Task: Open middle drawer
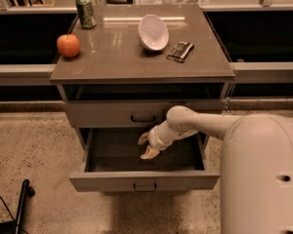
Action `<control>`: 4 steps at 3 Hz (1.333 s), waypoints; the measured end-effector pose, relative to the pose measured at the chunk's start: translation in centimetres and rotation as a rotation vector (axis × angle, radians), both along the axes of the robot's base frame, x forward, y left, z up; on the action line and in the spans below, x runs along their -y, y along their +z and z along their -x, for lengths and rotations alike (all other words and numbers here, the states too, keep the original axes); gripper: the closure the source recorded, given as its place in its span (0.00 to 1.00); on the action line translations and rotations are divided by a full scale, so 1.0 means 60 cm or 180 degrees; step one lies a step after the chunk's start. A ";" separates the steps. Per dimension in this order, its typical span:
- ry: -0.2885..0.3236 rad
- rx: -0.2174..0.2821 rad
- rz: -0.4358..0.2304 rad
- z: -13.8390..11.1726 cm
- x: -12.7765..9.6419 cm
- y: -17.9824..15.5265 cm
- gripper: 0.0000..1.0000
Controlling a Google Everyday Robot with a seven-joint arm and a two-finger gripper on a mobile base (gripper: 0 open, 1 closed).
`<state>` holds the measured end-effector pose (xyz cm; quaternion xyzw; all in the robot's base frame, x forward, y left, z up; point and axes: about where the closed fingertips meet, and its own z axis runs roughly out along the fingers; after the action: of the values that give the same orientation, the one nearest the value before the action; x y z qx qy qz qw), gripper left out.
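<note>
Middle drawer (pixel 107 181) open; gripper (pixel 146 146) inside.

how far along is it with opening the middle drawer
Done, by the look of it: the middle drawer stands pulled well out, its grey tray showing. In hand: nothing; the claw hangs open over the tray, clear of the handle. Left: at most drawing the arm away.
</note>
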<state>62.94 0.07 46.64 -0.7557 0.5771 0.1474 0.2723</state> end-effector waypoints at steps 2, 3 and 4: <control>-0.0058 -0.0306 -0.0012 0.023 -0.010 -0.114 0.90; 0.0012 -0.0450 0.0042 0.052 -0.020 -0.142 0.93; 0.0142 -0.0629 0.0074 0.088 -0.032 -0.152 0.91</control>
<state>57.66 2.00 37.53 -0.7532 0.5859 0.2205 0.2020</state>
